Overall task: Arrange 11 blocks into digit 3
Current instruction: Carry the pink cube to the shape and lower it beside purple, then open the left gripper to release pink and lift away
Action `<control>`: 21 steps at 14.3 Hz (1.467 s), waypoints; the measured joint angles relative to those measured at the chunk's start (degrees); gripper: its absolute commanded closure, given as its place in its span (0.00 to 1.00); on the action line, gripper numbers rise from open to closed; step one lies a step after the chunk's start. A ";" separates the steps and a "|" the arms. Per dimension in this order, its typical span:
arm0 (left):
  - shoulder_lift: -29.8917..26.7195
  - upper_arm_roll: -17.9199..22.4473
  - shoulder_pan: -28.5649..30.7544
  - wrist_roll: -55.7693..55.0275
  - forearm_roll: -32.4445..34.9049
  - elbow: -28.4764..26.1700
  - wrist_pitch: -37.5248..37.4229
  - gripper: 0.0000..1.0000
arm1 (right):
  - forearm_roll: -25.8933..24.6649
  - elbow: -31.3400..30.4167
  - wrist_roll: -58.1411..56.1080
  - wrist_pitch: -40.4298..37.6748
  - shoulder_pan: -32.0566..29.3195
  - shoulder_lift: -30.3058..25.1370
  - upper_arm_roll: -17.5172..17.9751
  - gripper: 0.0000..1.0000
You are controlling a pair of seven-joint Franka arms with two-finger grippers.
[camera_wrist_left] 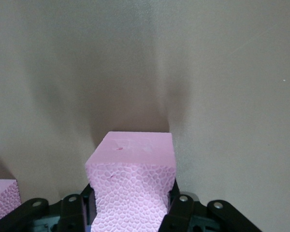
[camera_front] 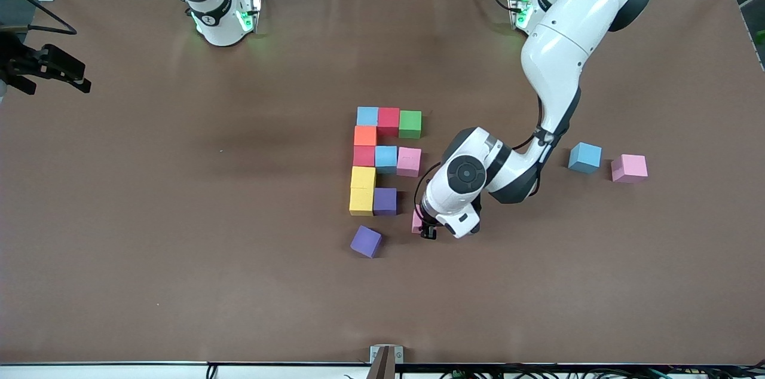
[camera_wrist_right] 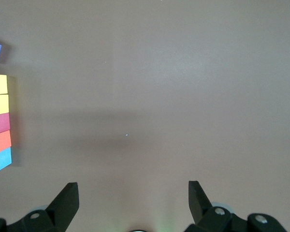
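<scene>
Ten blocks are sitting joined as the partial figure (camera_front: 382, 158) at mid-table: two blue, two red, two yellow, one green, one orange, one pink, one purple. The left gripper (camera_front: 425, 225) is clamping an eleventh, a pink block (camera_wrist_left: 133, 179), just beside the figure's purple block (camera_front: 385, 201). Three spares are lying loose: a purple one (camera_front: 366, 241), a blue one (camera_front: 584, 157) and a pink one (camera_front: 629, 168). The right gripper (camera_wrist_right: 133, 200) is waiting with fingers apart.

Pink block (camera_wrist_left: 133, 179) between black fingers (camera_wrist_left: 181, 212); brown table (camera_front: 179, 217)
</scene>
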 measured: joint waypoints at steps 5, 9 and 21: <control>0.01 -0.01 -1.02 -3.71 -1.12 0.12 -0.38 0.83 | 0.00 0.00 0.00 0.03 0.03 0.00 0.22 0.00; 0.02 -0.04 -1.49 -6.12 -1.67 0.12 -2.27 0.83 | 0.00 0.00 0.00 0.03 0.03 0.00 0.22 0.00; 0.05 0.07 -3.81 -9.44 -1.67 0.12 -2.72 0.82 | 0.00 0.00 0.00 0.03 0.03 0.00 0.22 0.00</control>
